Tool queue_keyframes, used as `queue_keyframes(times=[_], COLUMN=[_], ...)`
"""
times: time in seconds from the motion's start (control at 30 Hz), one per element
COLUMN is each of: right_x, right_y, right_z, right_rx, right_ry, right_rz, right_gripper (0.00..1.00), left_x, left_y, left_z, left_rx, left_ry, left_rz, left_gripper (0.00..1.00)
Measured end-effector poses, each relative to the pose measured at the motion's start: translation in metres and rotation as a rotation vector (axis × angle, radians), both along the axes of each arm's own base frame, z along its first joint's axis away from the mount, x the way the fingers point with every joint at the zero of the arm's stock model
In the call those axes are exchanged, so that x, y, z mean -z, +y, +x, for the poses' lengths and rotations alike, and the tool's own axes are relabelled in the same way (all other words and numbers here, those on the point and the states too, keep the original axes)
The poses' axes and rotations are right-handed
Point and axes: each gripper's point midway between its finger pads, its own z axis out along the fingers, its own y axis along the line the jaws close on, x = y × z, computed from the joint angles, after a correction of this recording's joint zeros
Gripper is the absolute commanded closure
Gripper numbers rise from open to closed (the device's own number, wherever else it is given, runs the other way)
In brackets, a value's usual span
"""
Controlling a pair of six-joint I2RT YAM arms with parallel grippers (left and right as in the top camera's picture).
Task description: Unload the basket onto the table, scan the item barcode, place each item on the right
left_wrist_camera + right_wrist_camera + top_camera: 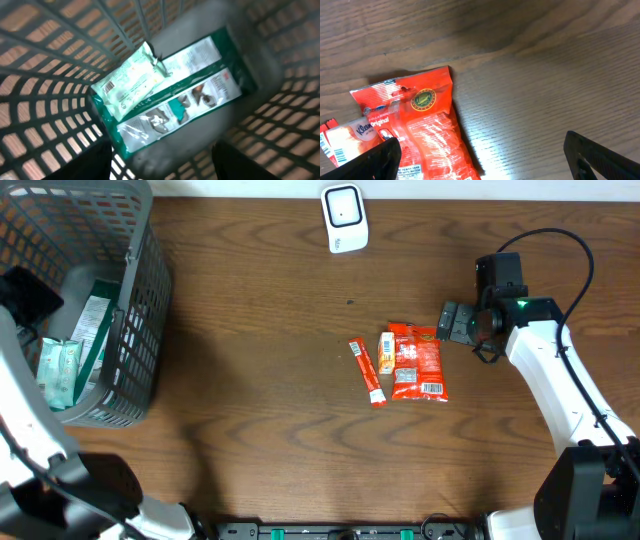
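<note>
Right arm [560, 385]: smooth white shell links on a black base joint [580, 490]. Its black wrist block [498, 275] carries a small green light [521, 305], and a thin black cable [560, 238] arcs out from it. The jaws are matte black. Left arm [22, 415]: the same white shell, with a black base joint [70, 490] and a black wrist housing [30, 295].

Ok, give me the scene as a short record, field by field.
scanner: white, far side, nothing near it
middle: red packet, small orange packet, thin red stick, side by side
basket: grey, left side, green and white packets inside
left arm: over the basket, jaws apart, holding nothing
right arm: beside the red packet, jaws wide open, empty
</note>
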Motion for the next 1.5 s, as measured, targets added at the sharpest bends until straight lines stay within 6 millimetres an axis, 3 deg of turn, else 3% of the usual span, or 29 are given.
queue_keyframes(times=[0.27,0.53,1.2,1.5], right_x=[0.0,0.0,0.0,0.0], right_y=[0.0,0.0,0.0,0.0], right_z=[0.0,0.0,0.0,0.0], right_rx=[0.0,0.0,0.0,0.0], right_ry=[0.0,0.0,0.0,0.0], right_rz=[0.0,0.0,0.0,0.0], right_gripper=[0.01,0.01,0.01,0.01], left_x=[0.04,0.089,0.154,0.202], left_y=[0.019,0.026,0.044,0.052], left_z=[0.005,0.009,0.037,0.016], left_rx=[0.038,0.055,0.098,0.12], left_ry=[0.152,0.261,0.255,0.345], left_rz=[0.031,-0.008,0.024,0.109], left_gripper=[0.33,0.32,0.32,0.32])
